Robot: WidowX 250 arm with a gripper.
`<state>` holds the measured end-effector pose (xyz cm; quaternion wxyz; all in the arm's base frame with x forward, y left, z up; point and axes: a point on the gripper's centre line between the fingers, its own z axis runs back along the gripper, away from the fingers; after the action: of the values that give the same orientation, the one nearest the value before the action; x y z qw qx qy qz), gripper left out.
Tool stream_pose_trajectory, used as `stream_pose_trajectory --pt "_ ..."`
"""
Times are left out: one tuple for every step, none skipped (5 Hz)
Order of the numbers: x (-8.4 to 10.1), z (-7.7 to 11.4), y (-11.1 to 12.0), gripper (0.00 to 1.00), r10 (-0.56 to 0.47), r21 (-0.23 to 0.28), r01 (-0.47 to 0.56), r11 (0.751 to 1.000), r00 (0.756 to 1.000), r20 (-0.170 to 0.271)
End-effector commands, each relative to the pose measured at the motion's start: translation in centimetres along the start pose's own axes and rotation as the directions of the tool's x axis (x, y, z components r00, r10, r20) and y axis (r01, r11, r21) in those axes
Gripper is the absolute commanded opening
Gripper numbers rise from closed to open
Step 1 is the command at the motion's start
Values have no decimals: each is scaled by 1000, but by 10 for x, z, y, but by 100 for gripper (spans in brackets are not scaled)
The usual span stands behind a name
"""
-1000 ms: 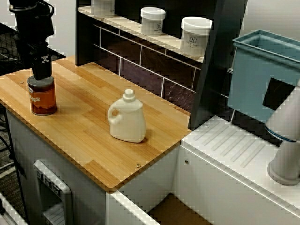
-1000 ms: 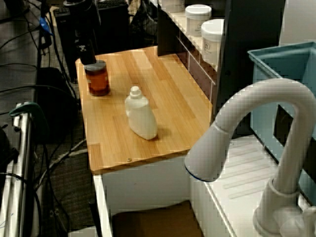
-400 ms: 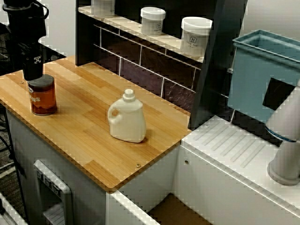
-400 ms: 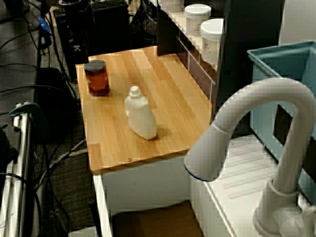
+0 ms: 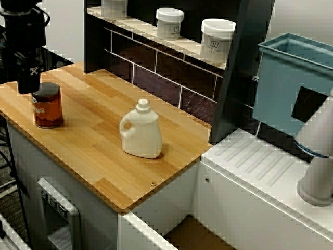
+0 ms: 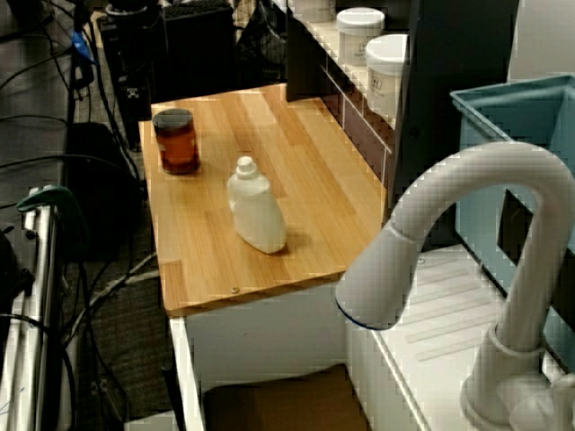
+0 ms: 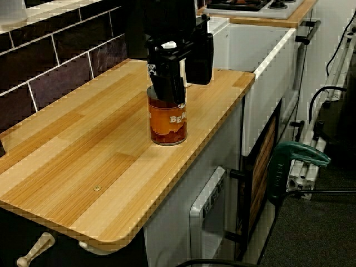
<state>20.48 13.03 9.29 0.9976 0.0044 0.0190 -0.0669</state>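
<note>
An orange can (image 5: 48,107) with a dark lid stands upright near the left end of the wooden counter (image 5: 99,156). My black gripper (image 5: 28,86) hangs just left of the can's top in the front view, apart from it and holding nothing. In the view from the counter's end the gripper (image 7: 183,78) is open, one finger (image 7: 167,80) in front of the can (image 7: 167,119) and the other to its right. In the view over the faucet the gripper (image 6: 135,90) sits just left of the can (image 6: 177,144). A white detergent bottle (image 5: 140,133) stands mid-counter.
White tubs (image 5: 217,39) sit on a light wooden shelf along the tiled back wall. Right of the counter are a white drainboard (image 5: 260,161), a teal bin (image 5: 291,78) and a grey faucet (image 6: 449,269). Cables (image 6: 54,180) cover the floor beyond the counter's left end.
The gripper was right over the can's lid; it has drawn away to the left, leaving the can standing where it was. The bottle has not moved.
</note>
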Motion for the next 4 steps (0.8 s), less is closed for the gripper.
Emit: stream_pose_trajectory --pt "0 3 2 100 -12 11 12 1000 1000 -10" --pt "3 -5 0 100 -6 0 6 1000 1000 -3" --pt "12 -10 1 100 10 -15 -10 1000 1000 -1" --pt "21 -14 1 100 23 -27 -23 999 1000 10"
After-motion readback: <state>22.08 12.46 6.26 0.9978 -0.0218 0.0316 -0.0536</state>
